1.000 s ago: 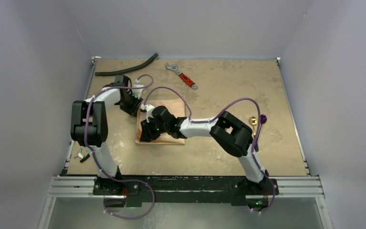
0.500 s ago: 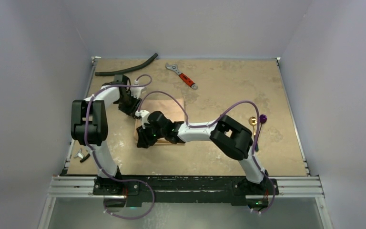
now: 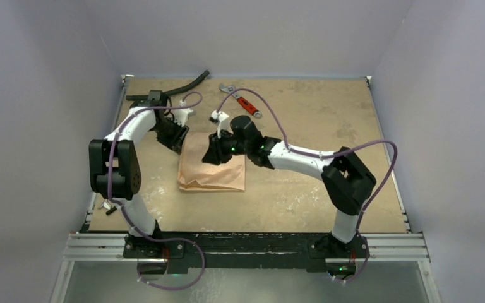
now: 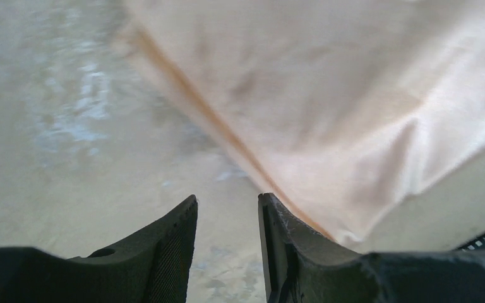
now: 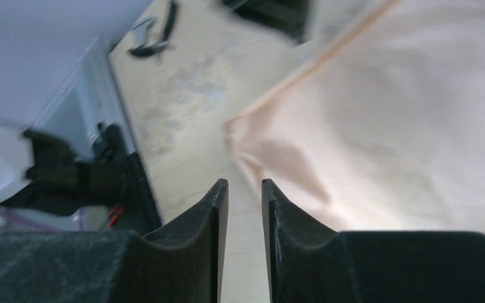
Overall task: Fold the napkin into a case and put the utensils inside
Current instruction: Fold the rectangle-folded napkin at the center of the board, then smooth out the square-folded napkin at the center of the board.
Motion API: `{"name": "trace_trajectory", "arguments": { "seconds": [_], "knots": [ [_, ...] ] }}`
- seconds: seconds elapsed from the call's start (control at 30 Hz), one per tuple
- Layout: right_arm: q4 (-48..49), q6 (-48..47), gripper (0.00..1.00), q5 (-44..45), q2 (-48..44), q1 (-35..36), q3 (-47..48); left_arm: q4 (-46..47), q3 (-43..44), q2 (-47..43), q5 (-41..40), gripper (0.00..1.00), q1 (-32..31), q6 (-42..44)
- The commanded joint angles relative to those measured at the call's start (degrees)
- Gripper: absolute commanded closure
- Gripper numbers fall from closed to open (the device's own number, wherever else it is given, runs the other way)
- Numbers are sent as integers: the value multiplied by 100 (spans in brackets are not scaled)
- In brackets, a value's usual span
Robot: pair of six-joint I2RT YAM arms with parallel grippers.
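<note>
The napkin (image 3: 211,170) lies flat on the table as a folded peach-orange rectangle. It also shows in the left wrist view (image 4: 328,95) and the right wrist view (image 5: 404,126). My left gripper (image 3: 175,137) is at the cloth's far left corner, open and empty, its jaws over bare table beside the cloth edge (image 4: 227,199). My right gripper (image 3: 215,154) hovers over the cloth's far part, its jaws narrowly apart with nothing between them (image 5: 245,183). The utensils are hidden behind my right arm.
A red-handled wrench (image 3: 247,105) and a curved black hose (image 3: 170,90) lie at the table's far edge. A small black and silver part (image 3: 108,205) lies at the near left edge. Walls close in on the table's left, right and far sides.
My right gripper has risen and moved from the napkin's near left corner to its far part, uncovering the cloth. The right arm now covers the utensils. My left gripper shifted slightly farther back.
</note>
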Motion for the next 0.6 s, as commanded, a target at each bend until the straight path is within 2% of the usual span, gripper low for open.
{"name": "trace_trajectory", "arguments": {
  "seconds": [0.0, 0.2, 0.4, 0.57],
  "knots": [
    [-306, -15, 74, -430, 809, -725, 313, -398, -413, -618, 427, 61, -728, 229],
    [-609, -59, 77, -806, 1624, -924, 967, -139, -969, -645, 287, 63, -1053, 259],
    [-275, 255, 78, -1111, 1806, -1061, 618, 233, -1839, -723, -147, 71, -1173, 709],
    [-116, 338, 78, -1181, 1779, -1205, 408, 419, -2229, -938, -508, 71, -1175, 945]
  ]
}}
